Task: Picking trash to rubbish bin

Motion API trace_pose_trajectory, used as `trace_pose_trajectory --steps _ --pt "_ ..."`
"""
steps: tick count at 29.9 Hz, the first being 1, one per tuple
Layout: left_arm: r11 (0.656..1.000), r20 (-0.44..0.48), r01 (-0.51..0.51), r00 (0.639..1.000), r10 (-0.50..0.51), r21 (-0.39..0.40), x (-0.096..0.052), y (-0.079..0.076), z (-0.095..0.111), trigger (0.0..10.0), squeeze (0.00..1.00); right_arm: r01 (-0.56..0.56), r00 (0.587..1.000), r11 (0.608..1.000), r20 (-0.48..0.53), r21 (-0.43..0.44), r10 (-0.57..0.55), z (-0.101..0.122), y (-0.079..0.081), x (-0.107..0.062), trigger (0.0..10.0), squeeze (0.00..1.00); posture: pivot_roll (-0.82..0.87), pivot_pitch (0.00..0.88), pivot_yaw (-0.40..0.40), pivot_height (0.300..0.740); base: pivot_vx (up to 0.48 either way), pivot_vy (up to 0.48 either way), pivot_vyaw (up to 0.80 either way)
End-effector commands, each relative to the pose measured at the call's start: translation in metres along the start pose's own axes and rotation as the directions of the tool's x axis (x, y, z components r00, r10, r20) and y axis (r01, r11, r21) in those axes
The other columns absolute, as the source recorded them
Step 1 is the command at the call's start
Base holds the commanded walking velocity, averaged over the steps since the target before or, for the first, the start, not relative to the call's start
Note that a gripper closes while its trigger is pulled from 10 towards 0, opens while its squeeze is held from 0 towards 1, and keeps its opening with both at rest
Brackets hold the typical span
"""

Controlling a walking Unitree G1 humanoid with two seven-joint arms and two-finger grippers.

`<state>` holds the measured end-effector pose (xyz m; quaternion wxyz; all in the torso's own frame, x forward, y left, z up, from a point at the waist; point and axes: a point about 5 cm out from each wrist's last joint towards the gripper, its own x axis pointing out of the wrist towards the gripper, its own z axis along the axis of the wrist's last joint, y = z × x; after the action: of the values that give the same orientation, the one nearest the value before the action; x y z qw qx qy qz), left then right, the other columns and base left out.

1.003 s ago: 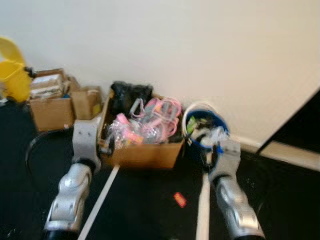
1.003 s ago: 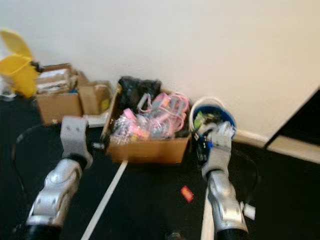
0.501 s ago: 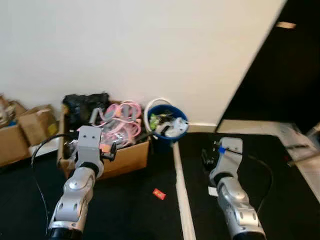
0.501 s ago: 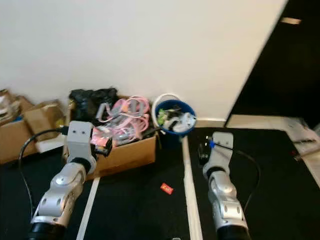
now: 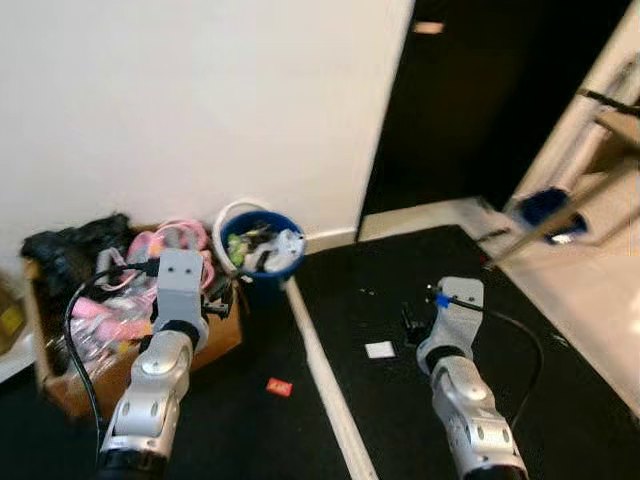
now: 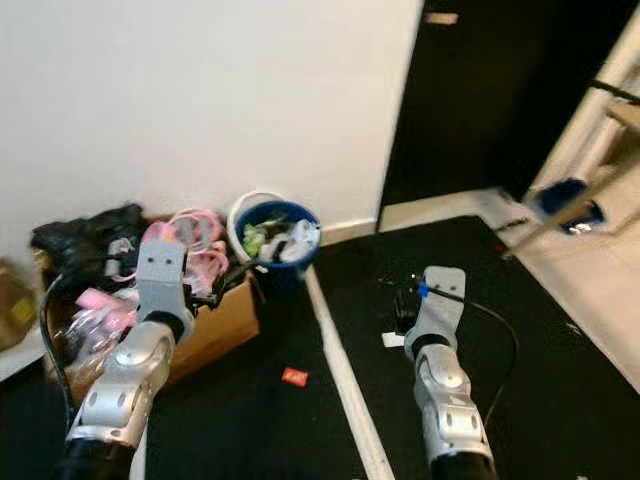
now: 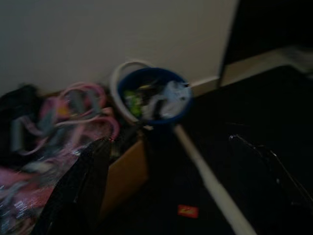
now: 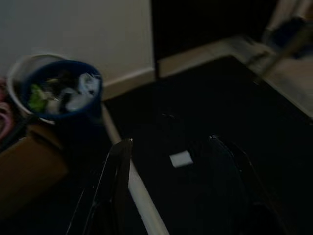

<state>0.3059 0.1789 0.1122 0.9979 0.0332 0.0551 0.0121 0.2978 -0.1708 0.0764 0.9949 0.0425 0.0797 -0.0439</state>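
White scrap [image 5: 380, 349] (floor) near right claw [image 5: 410, 325]

The bin [image 5: 262, 243] stood against the wall, ahead of the left end effector [image 5: 222, 292] and just beside the box [image 5: 120, 320]. A wrapper [image 5: 279, 386] lay on the floor nearby. A paper scrap [image 5: 380, 349] lay just beside the right end effector [image 5: 411, 325].

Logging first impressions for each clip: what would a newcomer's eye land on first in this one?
Most likely the blue bucket heaped with trash against the white wall, with a cardboard box overflowing with pink clutter beside it on the robot's left. Next, two scraps on the black floor: a small red wrapper left of the white floor strip, and a white paper scrap just ahead of the right tool, whose fingers stand open.
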Motion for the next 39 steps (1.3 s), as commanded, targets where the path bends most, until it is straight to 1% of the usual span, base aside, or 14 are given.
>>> trace_pose_trajectory --steps 1,2,3,6,7,9,10,17,21,25,30,32,33,39 --pt "1.0 -0.017 0.002 1.0 -0.002 -0.023 -0.001 -0.003 -0.006 10.0 0.0 0.017 0.999 1.0 -0.027 0.003 -0.017 -0.007 -0.003 -0.003 10.0 0.0 0.03 0.097 0.026 0.74 0.0 0.0 -0.8" --pt "1.0 -0.017 0.002 1.0 -0.002 -0.023 -0.001 -0.003 -0.006 10.0 0.0 0.017 0.999 1.0 -0.027 0.003 -0.017 -0.007 -0.003 -0.003 10.0 0.0 0.03 0.097 0.026 0.74 0.0 0.0 -0.8" --pt "1.0 -0.036 0.004 0.999 -0.004 -0.002 0.0 -0.003 -0.009 10.0 0.0 0.02 0.999 1.0 -0.026 -0.001 -0.02 -0.007 -0.004 -0.003 10.0 0.0 0.03 0.101 0.028 0.74 0.0 0.0 -0.8" --pt "1.0 -0.043 0.004 0.999 -0.003 0.021 -0.001 -0.004 -0.011 10.0 0.0 0.026 0.999 1.0 -0.027 -0.007 -0.026 -0.007 -0.007 -0.005 10.0 0.0 0.03 0.105 0.021 0.74 0.0 0.0 -0.8" --pt "1.0 -0.043 0.004 0.999 -0.003 0.021 -0.001 -0.004 -0.011 10.0 0.0 0.026 0.999 1.0 -0.027 -0.007 -0.026 -0.007 -0.007 -0.005 10.0 0.0 0.03 0.105 0.021 0.74 0.0 0.0 -0.8" --pt "1.0 -0.029 -0.002 1.0 0.002 -0.003 -0.001 -0.005 -0.01 10.0 0.0 0.029 0.999 0.999 -0.031 -0.013 -0.029 -0.008 -0.01 -0.005 10.0 0.0 0.03 0.105 0.021 0.74 0.0 0.0 -0.8" --pt "1.0 -0.032 -0.005 0.999 0.004 -0.01 -0.002 -0.005 -0.01 10.0 0.0 0.03 0.999 0.999 -0.032 -0.015 -0.03 -0.008 -0.011 -0.006 10.0 0.0 0.03 0.12 0.018 0.74 0.0 0.0 -0.8" --pt "1.0 -0.027 0.001 1.0 -0.001 0.009 -0.003 -0.005 -0.011 10.0 0.0 0.026 0.999 0.999 -0.029 -0.022 -0.026 -0.007 -0.01 -0.005 10.0 0.0 0.02 0.127 0.007 0.74 0.0 0.0 -0.8" --pt "1.0 -0.029 -0.005 1.0 0.005 -0.015 -0.006 -0.006 -0.013 10.0 0.0 0.012 0.999 0.999 -0.032 -0.04 -0.013 -0.006 -0.011 -0.006 10.0 0.0 0.03 0.13 -0.008 0.74 0.0 0.0 -0.8" --pt "1.0 -0.036 0.003 0.999 -0.004 -0.018 -0.008 -0.007 -0.015 10.0 0.0 0.011 0.999 0.999 -0.033 -0.045 -0.013 -0.006 -0.012 -0.006 10.0 0.0 0.02 0.135 -0.011 0.74 0.0 0.0 -0.8" --pt "0.999 -0.019 0.006 1.0 -0.006 -0.035 -0.009 -0.008 -0.015 10.0 0.0 0.01 0.999 0.999 -0.031 -0.049 -0.011 -0.005 -0.012 -0.006 10.0 0.0 0.02 0.135 -0.011 0.74 0.0 0.0 -0.8" --pt "0.995 0.005 0.019 1.0 -0.019 -0.095 -0.009 -0.01 -0.011 10.0 0.0 0.012 0.999 0.999 -0.029 -0.048 -0.013 -0.004 -0.012 -0.006 10.0 0.0 0.02 0.136 -0.01 0.74 0.0 0.0 -0.8" --pt "0.994 0.009 0.031 1.0 -0.03 -0.106 -0.01 -0.012 -0.01 10.0 0.0 0.012 1.0 0.999 -0.029 -0.047 -0.013 -0.004 -0.011 -0.006 10.0 0.0 0.02 0.136 -0.01 0.74 0.0 0.0 -0.8" --pt "0.996 -0.01 0.053 0.998 -0.054 -0.069 -0.01 -0.014 -0.014 10.0 0.0 -0.003 1.0 0.999 0.002 -0.053 0.004 -0.001 -0.007 -0.007 10.0 0.0 0.01 0.135 0.001 0.74 0.0 0.0 -0.8"
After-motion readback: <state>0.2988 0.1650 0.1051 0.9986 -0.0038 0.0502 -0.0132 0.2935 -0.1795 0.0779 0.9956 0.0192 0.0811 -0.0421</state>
